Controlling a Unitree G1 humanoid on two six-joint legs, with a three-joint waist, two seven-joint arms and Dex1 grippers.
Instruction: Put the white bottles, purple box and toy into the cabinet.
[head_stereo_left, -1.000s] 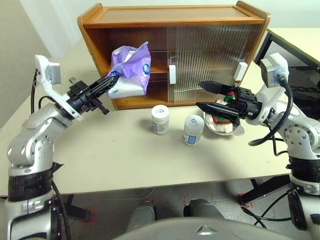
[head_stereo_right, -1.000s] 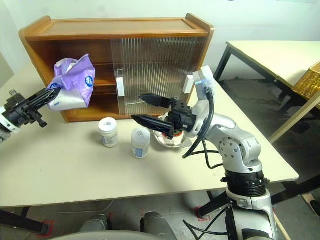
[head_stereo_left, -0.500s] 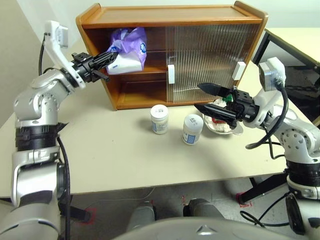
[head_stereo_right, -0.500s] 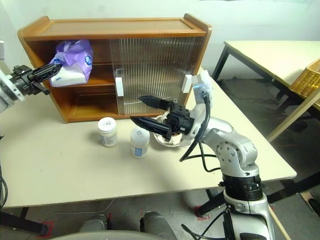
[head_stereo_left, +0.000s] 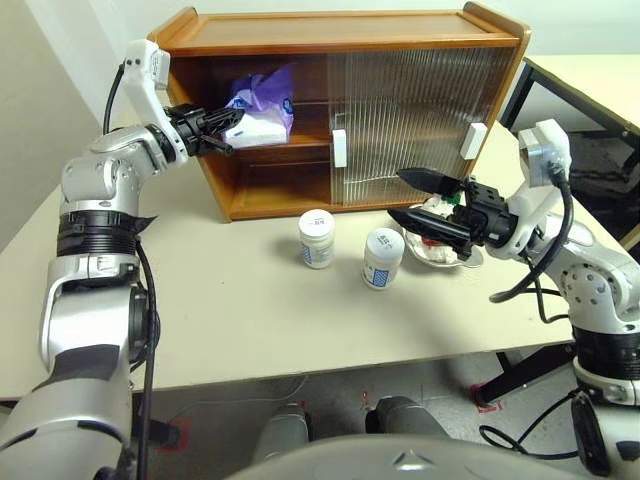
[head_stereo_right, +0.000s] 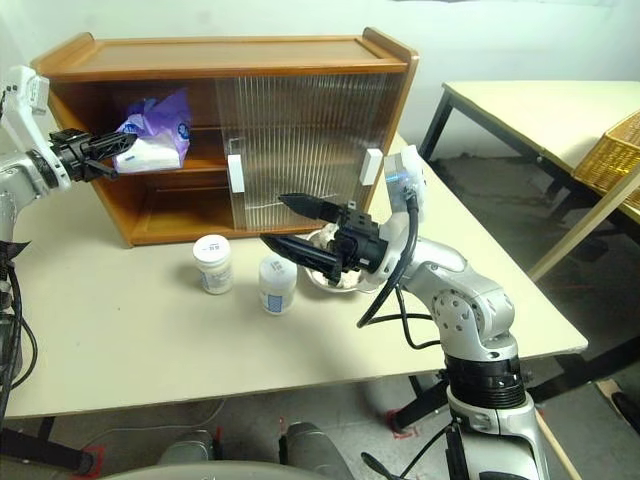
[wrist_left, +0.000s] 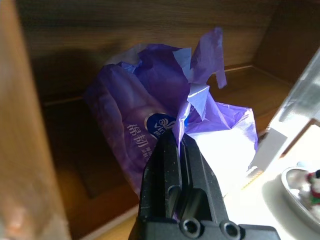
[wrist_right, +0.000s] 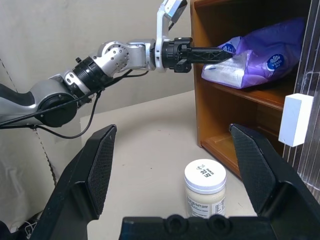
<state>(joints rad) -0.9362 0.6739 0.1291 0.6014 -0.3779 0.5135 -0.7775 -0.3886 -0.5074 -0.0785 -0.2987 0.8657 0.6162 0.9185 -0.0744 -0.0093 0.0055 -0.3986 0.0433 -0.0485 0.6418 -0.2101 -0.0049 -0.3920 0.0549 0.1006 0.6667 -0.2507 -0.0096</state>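
Pinching purple box (wrist_left: 150, 135) film, left gripper (wrist_left: 179, 131) wrist close-up

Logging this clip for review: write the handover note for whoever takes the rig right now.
Left gripper: shut on the purple box, held at the cabinet's upper shelf, not yet released.
Right gripper: open, empty, hovering near the toy in its bowl.
Two white bottles stand on the table in front of the cabinet.
Done: nothing let go inside yet.
Left: release the box, then shelve both bottles and the toy.
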